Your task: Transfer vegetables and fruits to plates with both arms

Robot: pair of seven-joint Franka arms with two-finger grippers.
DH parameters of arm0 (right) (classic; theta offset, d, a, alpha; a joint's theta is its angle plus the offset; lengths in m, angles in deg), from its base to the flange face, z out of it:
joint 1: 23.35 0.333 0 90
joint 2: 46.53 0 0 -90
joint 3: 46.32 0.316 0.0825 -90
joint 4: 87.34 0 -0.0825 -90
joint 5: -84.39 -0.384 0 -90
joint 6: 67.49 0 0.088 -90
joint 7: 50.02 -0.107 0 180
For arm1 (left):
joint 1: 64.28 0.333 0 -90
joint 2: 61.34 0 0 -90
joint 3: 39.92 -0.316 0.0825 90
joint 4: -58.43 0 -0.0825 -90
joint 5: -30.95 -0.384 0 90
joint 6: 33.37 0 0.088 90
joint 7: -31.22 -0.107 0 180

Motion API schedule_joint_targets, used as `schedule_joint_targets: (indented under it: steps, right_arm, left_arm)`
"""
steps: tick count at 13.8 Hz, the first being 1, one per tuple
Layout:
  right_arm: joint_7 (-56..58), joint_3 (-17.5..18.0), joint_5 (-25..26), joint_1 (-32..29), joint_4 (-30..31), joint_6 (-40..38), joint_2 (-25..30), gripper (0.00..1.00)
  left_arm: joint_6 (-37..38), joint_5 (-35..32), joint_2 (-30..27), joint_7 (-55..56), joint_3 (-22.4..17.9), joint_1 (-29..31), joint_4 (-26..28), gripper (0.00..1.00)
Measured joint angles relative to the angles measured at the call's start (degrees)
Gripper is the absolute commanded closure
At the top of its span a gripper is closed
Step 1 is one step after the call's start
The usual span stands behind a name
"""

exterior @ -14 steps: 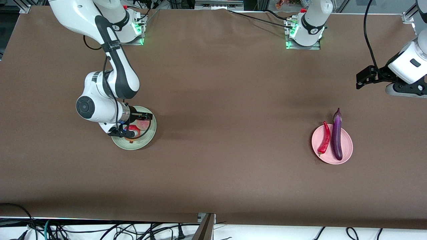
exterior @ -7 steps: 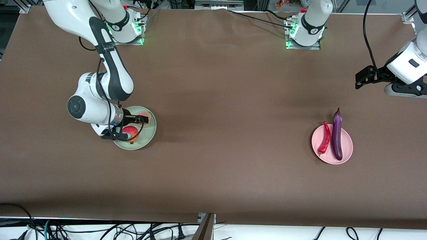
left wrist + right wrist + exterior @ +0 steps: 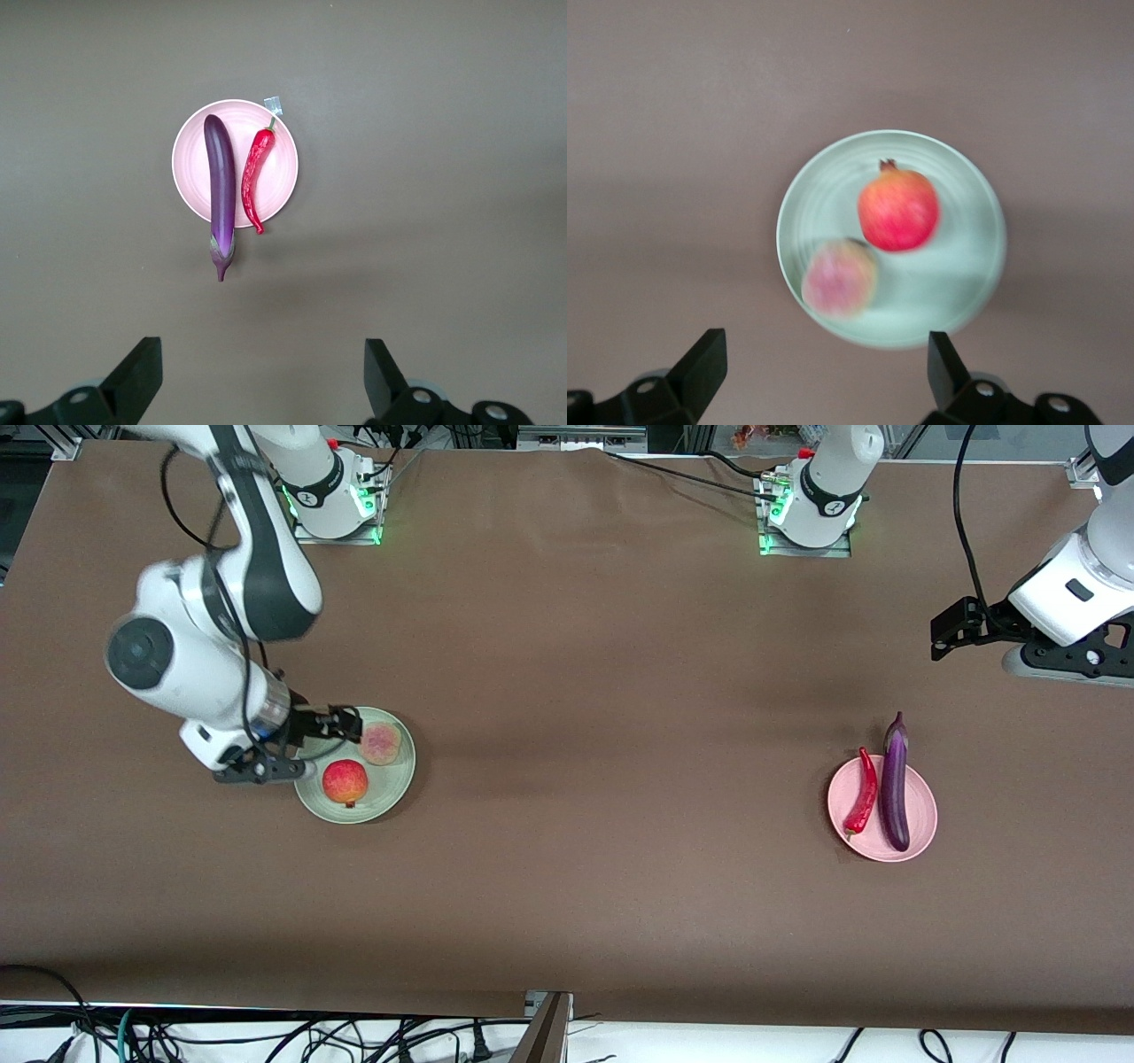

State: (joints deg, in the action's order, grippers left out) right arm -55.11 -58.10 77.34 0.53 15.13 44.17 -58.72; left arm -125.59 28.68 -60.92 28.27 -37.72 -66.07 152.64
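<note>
Fruit sits on the green plate [image 3: 397, 778] toward the right arm's end of the table: the pomegranate [image 3: 345, 781] lies nearer the front camera, the peach [image 3: 381, 744] just beside it and farther from that camera, the two close but apart in the right wrist view. The right gripper [image 3: 257, 766] hangs above the table at the plate's edge, fingers [image 3: 700, 363] spread wide and holding nothing.

Well apart from the green plate, toward the left arm's end, the pink plate [image 3: 921, 802] carries the eggplant [image 3: 895, 784] and the chili [image 3: 862, 793] side by side. The eggplant's stem end overhangs the rim on the side away from the front camera; the chili lies on the side facing the green plate. The left gripper [image 3: 1054, 662] is raised over bare table, fingers [image 3: 137, 372] apart and empty.
</note>
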Motion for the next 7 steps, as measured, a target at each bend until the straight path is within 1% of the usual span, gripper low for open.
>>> schedule_joint_targets:
  steps: [2,4,5,7]
  right_arm:
    - [-0.16,-0.06,1.78,-0.02,-0.14,-7.21,7.23,0.00]
    - [-0.34,-0.18,3.62,-0.03,-1.44,-13.72,12.07,0.00]
    - [-0.50,-0.26,4.08,-0.04,-2.80,-16.22,13.01,0.00]
    - [-0.53,-0.28,4.34,-0.11,-4.61,-18.13,13.20,0.00]
  left_arm:
    - [-0.02,0.00,-0.04,0.04,0.70,-0.02,-0.11,0.00]
    - [-0.03,0.00,-0.10,0.06,0.85,0.02,-0.23,0.00]
    - [-0.03,0.00,-0.10,0.06,0.81,0.13,-0.27,0.00]
    - [-0.03,0.00,-0.10,0.06,0.53,0.46,-0.29,0.00]
